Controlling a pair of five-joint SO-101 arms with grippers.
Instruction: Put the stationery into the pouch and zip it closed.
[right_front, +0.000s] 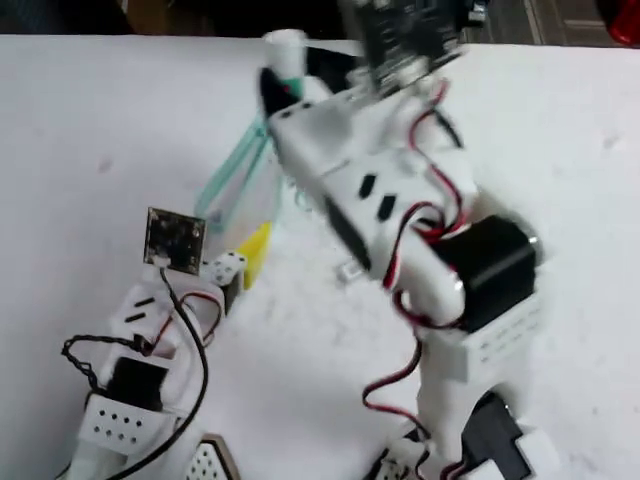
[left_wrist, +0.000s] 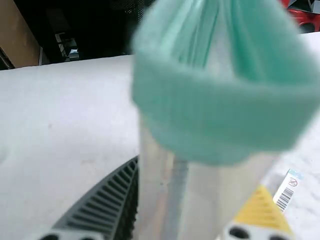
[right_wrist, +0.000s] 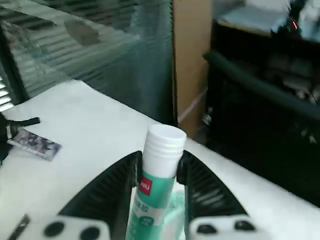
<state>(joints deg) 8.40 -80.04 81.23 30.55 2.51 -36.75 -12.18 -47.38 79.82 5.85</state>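
Observation:
A clear pouch (right_front: 236, 186) with a teal zip edge stands up off the white table (right_front: 90, 120), left of centre. My left gripper (right_front: 250, 256) is shut on its lower part. In the left wrist view the pouch (left_wrist: 220, 110) rises between the dark finger (left_wrist: 112, 207) and the yellow finger (left_wrist: 260, 210) of the left gripper (left_wrist: 197, 186). Above and just behind the pouch's top end, my right gripper (right_front: 278, 85) holds a glue stick (right_front: 284, 50). The right wrist view shows the right gripper (right_wrist: 160, 157) shut on the glue stick (right_wrist: 157, 170), white cap up and green label below.
The right arm's white body and red wires (right_front: 420, 240) cover the table's middle. A small printed card (right_wrist: 35, 143) lies on the table farther off. A barcode label (left_wrist: 287, 186) lies beside the pouch. The table's far edge meets a dark room.

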